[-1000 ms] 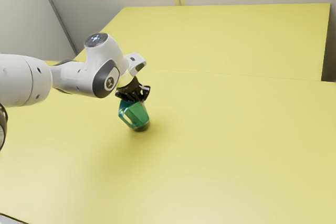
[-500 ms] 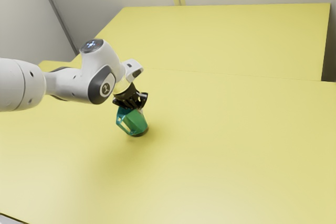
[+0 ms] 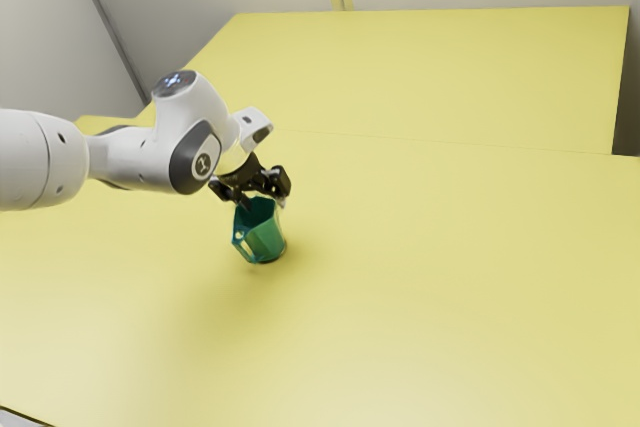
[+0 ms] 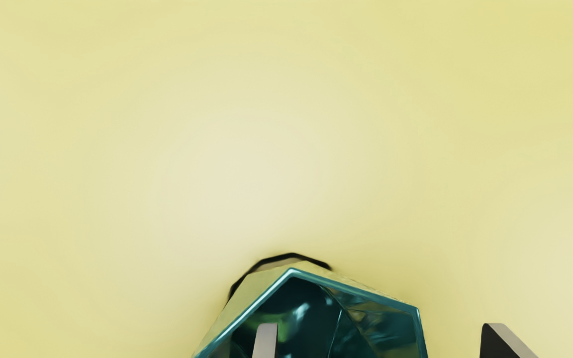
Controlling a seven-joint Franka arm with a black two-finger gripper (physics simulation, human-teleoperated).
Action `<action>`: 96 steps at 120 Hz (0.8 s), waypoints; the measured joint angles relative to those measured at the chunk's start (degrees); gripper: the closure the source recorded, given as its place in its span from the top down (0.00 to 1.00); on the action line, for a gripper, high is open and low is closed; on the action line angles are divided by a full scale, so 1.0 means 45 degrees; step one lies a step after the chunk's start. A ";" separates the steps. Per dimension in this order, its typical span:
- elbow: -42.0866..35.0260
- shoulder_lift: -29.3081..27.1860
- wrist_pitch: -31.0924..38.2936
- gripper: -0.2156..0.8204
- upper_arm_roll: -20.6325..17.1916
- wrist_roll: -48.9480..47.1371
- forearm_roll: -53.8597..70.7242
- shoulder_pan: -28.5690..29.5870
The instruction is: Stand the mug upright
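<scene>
Gripper [image 3: 264, 203] open, fingers well apart at the mug's top. Wrist view: one finger overlaps the green mug's [image 3: 264, 237] mouth, other outside the rim. Mug on yellow table [image 3: 430, 277], mouth up, handle toward exterior view's left.

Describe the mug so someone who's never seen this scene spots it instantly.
On the big yellow table, follow the white arm from the exterior view's left to its black fingers. Right by their tips is the mug, mouth up. Green-teal colour, faceted sides and a side handle set it apart from arm, fingers and table.
</scene>
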 joint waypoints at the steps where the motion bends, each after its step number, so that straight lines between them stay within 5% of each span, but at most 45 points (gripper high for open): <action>1: 0.0015 -0.0003 0.0000 0.62 0.0000 0.0003 -0.0004 0.0000; 33: 0.0526 -0.0355 -0.0519 0.70 -0.0034 0.0034 -0.0065 -0.0003; 57: 0.4376 -0.0492 -0.4482 0.75 -0.1383 0.0680 0.0124 0.1687; 85: 0.7573 -0.0431 -0.8240 0.78 -0.1695 0.2384 0.0684 0.2614; 96: 0.8349 -0.0434 -0.9329 0.78 -0.2663 0.2969 0.0740 0.3713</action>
